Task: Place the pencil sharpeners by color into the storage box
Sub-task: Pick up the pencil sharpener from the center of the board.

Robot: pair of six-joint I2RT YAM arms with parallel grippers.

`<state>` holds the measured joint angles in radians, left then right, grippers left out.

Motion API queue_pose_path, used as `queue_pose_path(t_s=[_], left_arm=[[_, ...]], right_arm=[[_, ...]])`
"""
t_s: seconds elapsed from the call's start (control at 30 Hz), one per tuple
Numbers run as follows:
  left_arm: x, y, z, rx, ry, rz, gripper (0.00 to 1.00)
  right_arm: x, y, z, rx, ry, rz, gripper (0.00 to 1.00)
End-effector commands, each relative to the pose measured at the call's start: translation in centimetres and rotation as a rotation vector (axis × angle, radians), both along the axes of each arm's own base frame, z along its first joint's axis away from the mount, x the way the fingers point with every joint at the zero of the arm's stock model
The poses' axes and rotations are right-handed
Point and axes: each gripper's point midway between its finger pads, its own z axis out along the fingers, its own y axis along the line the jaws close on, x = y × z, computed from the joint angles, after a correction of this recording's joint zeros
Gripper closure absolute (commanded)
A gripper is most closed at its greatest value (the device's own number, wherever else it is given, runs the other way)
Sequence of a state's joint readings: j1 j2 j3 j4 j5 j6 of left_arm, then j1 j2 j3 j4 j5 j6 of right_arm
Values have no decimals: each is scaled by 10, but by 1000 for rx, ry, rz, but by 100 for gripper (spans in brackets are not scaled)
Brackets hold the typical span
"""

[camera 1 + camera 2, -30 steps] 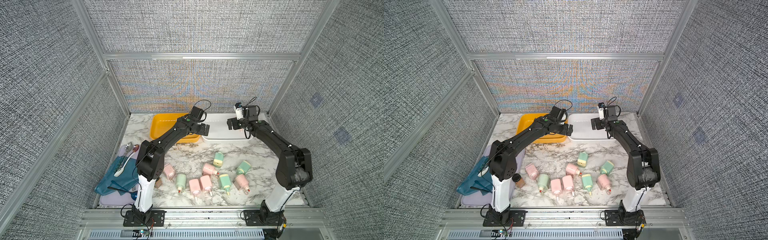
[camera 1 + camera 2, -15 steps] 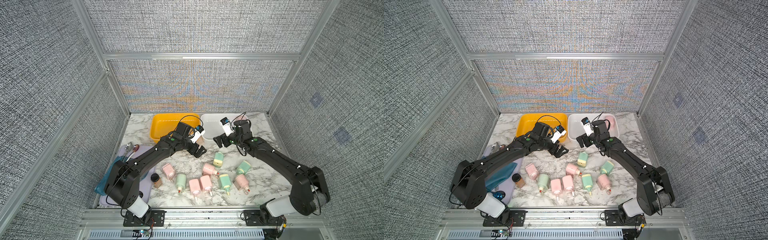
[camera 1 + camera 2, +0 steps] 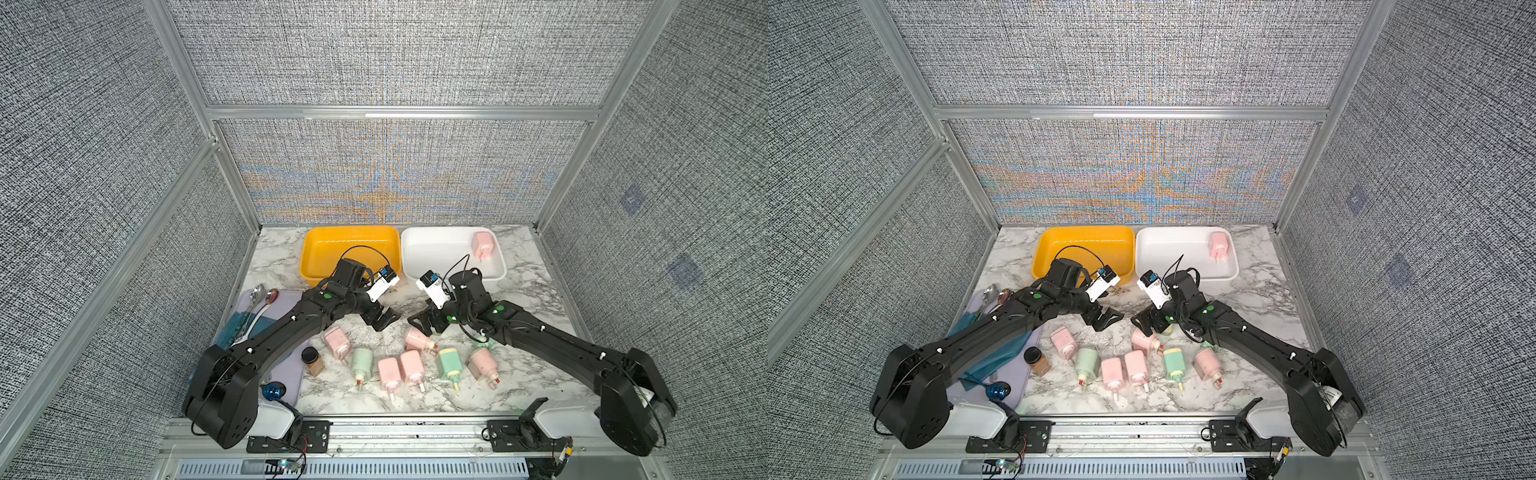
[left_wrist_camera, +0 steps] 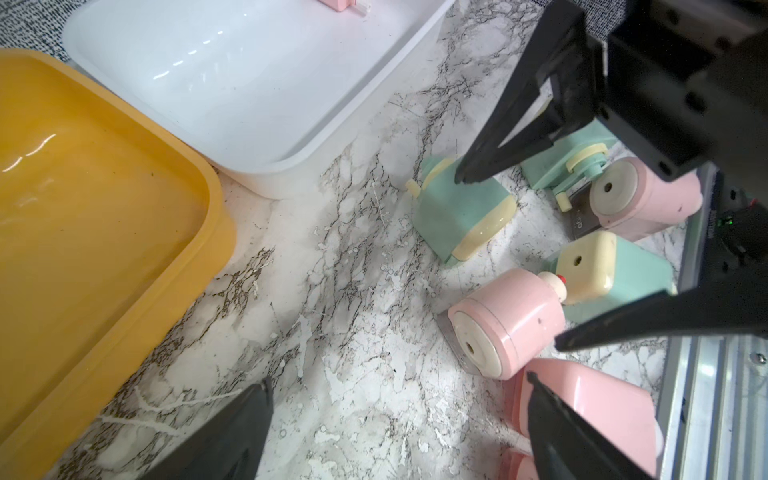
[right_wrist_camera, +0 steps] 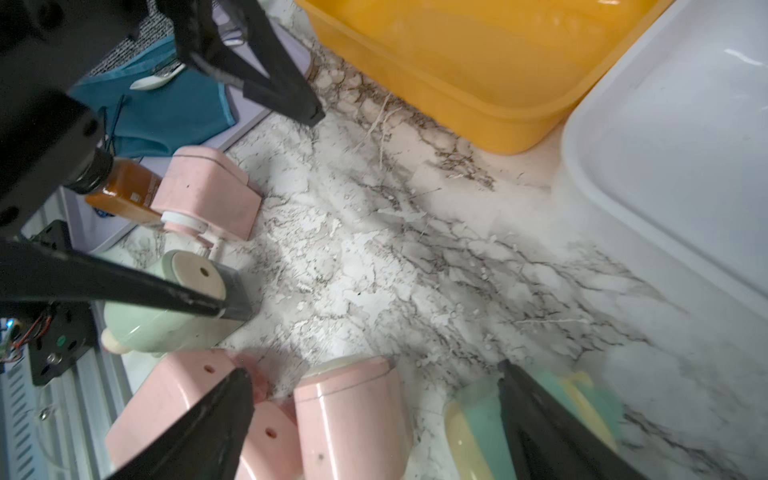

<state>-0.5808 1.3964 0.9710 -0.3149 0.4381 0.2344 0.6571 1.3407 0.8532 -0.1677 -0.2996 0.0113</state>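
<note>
Marble desk (image 3: 532, 291), robot's left side: lavender tray (image 3: 286, 374) w/ teal cloth (image 3: 232, 332) bunched on it. Two spoons at tray's far end: one silver (image 3: 258, 293), one w/ rainbow sheen (image 3: 272, 296). Shiny blue round obj (image 3: 272, 391) at near end. Small brown jar (image 3: 312, 361), black lid, upright at tray's inner edge.

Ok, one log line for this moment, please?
left gripper open | right gripper open above sharpeners | white bin: one pink sharpener

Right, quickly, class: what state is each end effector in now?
Left end effector: open, holding nothing.
Right end effector: open, holding nothing.
</note>
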Motion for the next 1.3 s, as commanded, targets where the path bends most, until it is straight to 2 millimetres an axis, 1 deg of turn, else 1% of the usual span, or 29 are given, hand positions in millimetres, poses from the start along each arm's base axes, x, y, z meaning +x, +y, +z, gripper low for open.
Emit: queue_pose_path(t_s=[0.0, 0.13, 0.2, 0.27, 0.37, 0.47, 0.57, 0.67, 0.8, 0.9, 0.97, 1.03, 1.1, 1.27], left_arm=[[1, 3, 5, 0, -42, -14, 1], [-5, 4, 8, -19, -47, -31, 1], [-6, 4, 10, -26, -48, -38, 1], [-6, 5, 10, -26, -50, -35, 1], [-5, 6, 10, -25, -45, -29, 1], [-6, 5, 9, -26, -34, -33, 1], [-5, 5, 7, -21, -26, -30, 1], [-3, 5, 5, -18, -24, -29, 1], [-1, 5, 4, -17, -27, -26, 1], [1, 5, 4, -15, -27, -23, 1], [1, 5, 3, -14, -22, -21, 1], [2, 5, 2, -12, -19, -19, 1], [3, 5, 2, -10, -17, -16, 1], [4, 5, 1, -8, -16, -13, 1]], right_arm=[[-18, 1, -9, -26, 16, 45, 7], [-31, 1, -17, -51, 40, 79, 10], [-39, 4, -22, -56, 67, 116, 12], [-45, 6, -30, -77, 90, 139, 15], [-39, 2, -42, -144, 94, 96, 20], [-37, 4, -46, -158, 97, 94, 26], [-35, 5, -50, -174, 94, 90, 27], [-28, -1, -55, -216, 77, 60, 27], [-23, -5, -56, -248, 62, 38, 27], [-14, -11, -54, -274, 40, -22, 32], [-13, -13, -50, -275, 24, -44, 36], [-17, -9, -45, -249, 14, -30, 35], [-23, -3, -45, -216, 29, 2, 30], [-27, 0, -58, -247, 59, 27, 27]])
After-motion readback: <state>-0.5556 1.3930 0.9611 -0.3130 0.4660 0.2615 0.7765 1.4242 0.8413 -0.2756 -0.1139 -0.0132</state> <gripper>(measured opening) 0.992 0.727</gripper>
